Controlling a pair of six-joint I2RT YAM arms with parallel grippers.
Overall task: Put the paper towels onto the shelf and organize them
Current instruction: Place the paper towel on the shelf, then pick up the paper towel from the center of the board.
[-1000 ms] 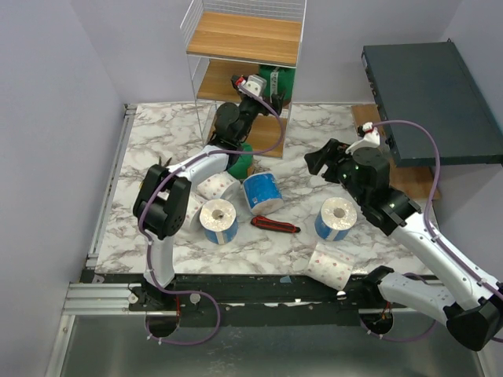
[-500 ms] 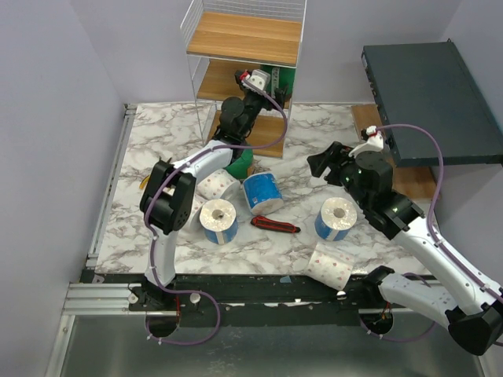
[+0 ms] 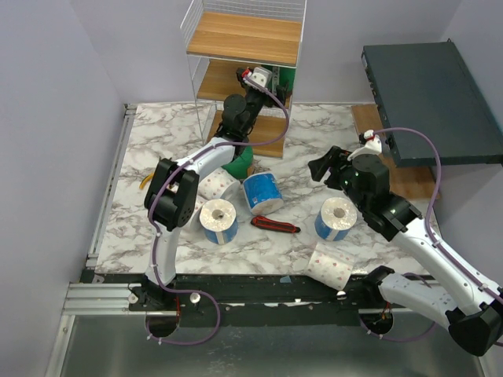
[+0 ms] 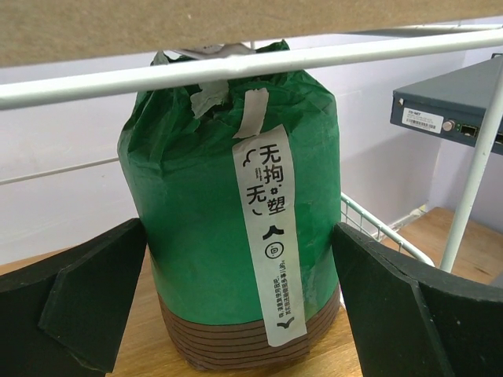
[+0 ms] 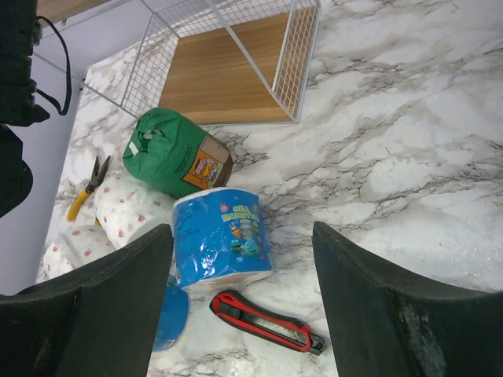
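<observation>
Shelf [image 3: 244, 47]: at the tabletop's [image 3: 157, 133] far edge. Green-wrapped roll [image 4: 196, 204]: upright on the middle tier, flanked by the left gripper [image 4: 237, 232] — jaws spread wide, not clamping. Blue-wrapped roll [image 5: 222, 243]: lying on the tabletop to the left of the right gripper [image 5: 240, 232] — jaws apart, holding nothing.

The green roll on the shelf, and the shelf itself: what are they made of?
Green roll: matte, creased paper-like wrapper, gathered and taped on top, with a white paper label. Shelf: thin white rods, probably coated metal wire; light-brown boards with wood grain, solid wood or laminate, hard to tell.
</observation>
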